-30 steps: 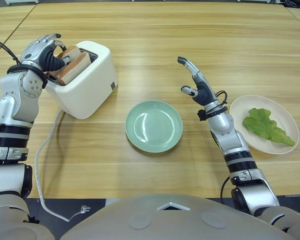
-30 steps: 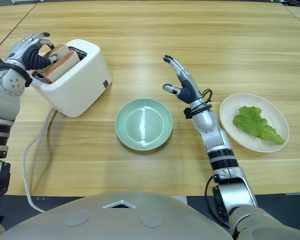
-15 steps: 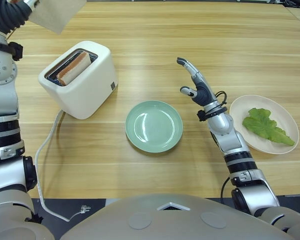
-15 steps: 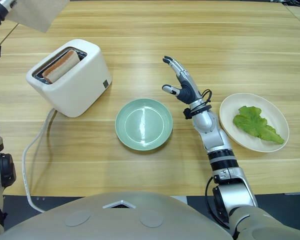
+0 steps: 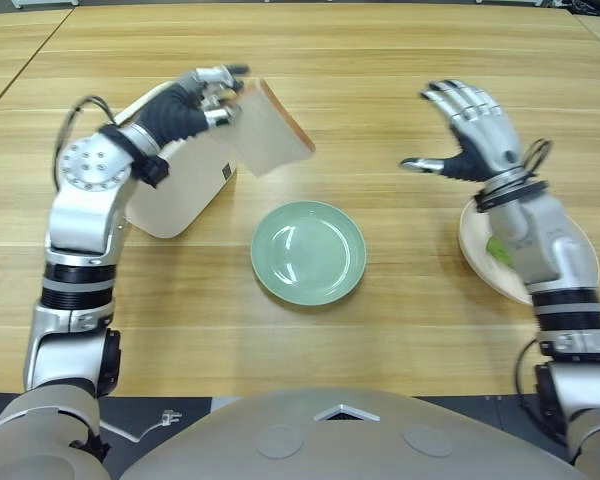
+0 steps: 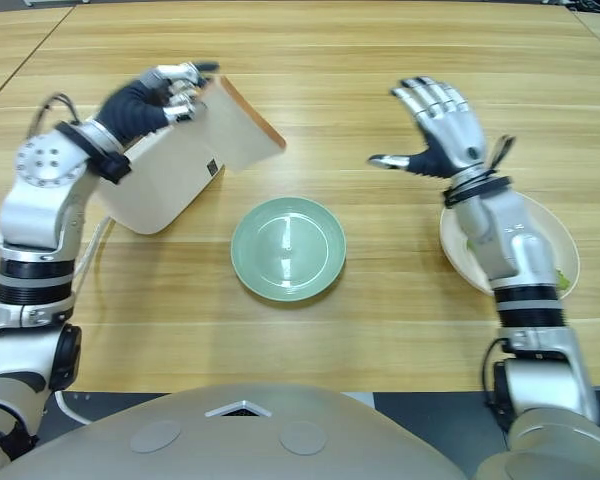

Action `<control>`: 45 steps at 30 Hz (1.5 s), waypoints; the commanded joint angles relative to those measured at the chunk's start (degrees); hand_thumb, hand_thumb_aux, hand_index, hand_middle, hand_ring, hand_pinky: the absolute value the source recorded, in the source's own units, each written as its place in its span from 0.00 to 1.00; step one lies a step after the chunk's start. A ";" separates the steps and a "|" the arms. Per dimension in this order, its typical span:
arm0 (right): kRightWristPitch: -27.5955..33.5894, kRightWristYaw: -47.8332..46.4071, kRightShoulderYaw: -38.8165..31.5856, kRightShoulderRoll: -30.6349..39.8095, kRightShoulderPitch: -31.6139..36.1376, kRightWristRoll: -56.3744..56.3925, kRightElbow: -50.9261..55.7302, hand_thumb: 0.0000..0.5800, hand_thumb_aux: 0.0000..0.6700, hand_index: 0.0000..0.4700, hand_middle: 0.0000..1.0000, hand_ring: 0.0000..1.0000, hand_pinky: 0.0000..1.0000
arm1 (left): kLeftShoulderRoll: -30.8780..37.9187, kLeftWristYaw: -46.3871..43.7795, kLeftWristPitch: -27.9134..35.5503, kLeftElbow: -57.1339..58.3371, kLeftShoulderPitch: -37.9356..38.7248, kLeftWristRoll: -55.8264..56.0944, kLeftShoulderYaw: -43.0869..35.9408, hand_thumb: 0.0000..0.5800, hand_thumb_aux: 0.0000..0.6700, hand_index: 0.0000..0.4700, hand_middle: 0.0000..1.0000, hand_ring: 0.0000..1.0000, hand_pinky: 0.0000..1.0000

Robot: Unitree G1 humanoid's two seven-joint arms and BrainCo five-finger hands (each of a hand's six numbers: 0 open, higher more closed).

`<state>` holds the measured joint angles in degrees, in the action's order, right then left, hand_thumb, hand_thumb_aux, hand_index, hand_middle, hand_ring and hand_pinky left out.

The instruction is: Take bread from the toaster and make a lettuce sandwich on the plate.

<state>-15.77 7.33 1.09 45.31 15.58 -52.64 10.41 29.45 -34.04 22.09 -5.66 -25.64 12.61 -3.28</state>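
Note:
My left hand [image 5: 198,99] grips a slice of bread [image 5: 268,129], held in the air just right of the white toaster [image 5: 176,190] and above the table beyond the green plate [image 5: 308,251]. My left forearm covers the toaster's top. The green plate sits empty at the table's middle. My right hand [image 5: 470,130] is raised with fingers spread, open, beyond the far left edge of the cream plate [image 5: 478,260]. A bit of green lettuce [image 5: 496,249] peeks out beside my right forearm, which hides most of that plate.
The toaster's white cord [image 6: 95,240] runs down towards the table's front edge at the left. Bare wooden table [image 5: 360,90] lies behind and between the two plates.
My left hand has moved right with the bread slice and now holds it right of the toaster. My right hand has swung right, towards the cream plate.

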 commanded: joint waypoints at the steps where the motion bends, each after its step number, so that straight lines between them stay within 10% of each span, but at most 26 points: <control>1: 7.81 -10.88 2.87 9.73 -10.24 -1.17 4.91 0.00 0.00 0.00 0.00 0.00 0.00 | -3.05 -2.89 2.76 2.99 1.44 -2.50 -8.57 1.00 1.00 1.00 0.00 0.00 0.00; 16: 9.06 -19.97 2.15 14.24 -15.38 10.91 14.60 0.00 0.00 0.00 0.00 0.00 0.00 | -6.48 -8.41 5.44 9.87 3.59 -6.57 -17.75 1.00 0.99 0.99 0.00 0.00 0.00; 19: 8.48 -19.92 1.02 14.42 -14.84 11.32 16.35 0.00 0.00 0.00 0.00 0.00 0.00 | -6.36 -7.33 3.83 10.74 3.45 -9.06 -18.53 0.96 0.79 0.79 0.00 0.00 0.00; 20: 8.36 -19.80 0.68 14.49 -14.71 11.44 16.90 0.00 0.00 0.00 0.00 0.00 0.00 | -6.36 -6.96 3.28 10.96 3.38 -9.83 -18.67 0.81 0.57 0.57 0.00 0.00 0.00; 22: 8.06 -19.52 0.04 14.59 -14.40 11.55 17.92 0.00 0.00 0.00 0.00 0.00 0.00 | -6.30 -6.01 2.14 11.04 3.32 -11.30 -18.69 0.00 0.00 0.00 0.00 0.00 0.00; 28: 7.16 -18.21 -2.16 14.59 -12.73 11.43 20.38 0.04 0.02 0.02 0.00 0.00 0.00 | -3.95 -4.75 -0.03 7.32 3.20 -13.92 -16.82 0.00 0.00 0.00 0.00 0.00 0.00; 31: 6.75 -17.18 -3.12 14.69 -11.83 11.11 21.38 0.47 0.27 0.27 0.00 0.00 0.00 | -2.56 -3.86 -0.44 4.68 2.88 -15.20 -14.94 0.00 0.00 0.00 0.00 0.00 0.00; 32: 6.60 -16.85 -3.48 14.74 -11.52 11.03 21.66 0.76 0.51 0.51 0.00 0.00 0.00 | -2.17 -3.54 -0.35 3.86 2.76 -15.35 -14.26 0.00 0.00 0.00 0.00 0.00 0.00; 40: 5.32 -14.39 -5.56 15.41 -10.11 10.92 22.69 1.00 0.99 0.99 0.00 0.00 0.00 | 0.46 -2.03 -0.24 -0.14 1.63 -16.60 -9.43 0.00 0.00 0.00 0.00 0.00 0.00; 45: -1.11 -9.52 -3.21 15.38 -10.92 13.68 12.53 1.00 1.00 1.00 0.00 0.00 0.00 | 1.99 -1.74 0.45 -3.92 0.69 -15.85 -5.58 0.00 0.00 0.00 0.00 0.00 0.00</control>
<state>-12.94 -3.55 -3.65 60.16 4.65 -41.55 28.80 30.64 -35.84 21.85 -8.15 -23.97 -3.34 -10.33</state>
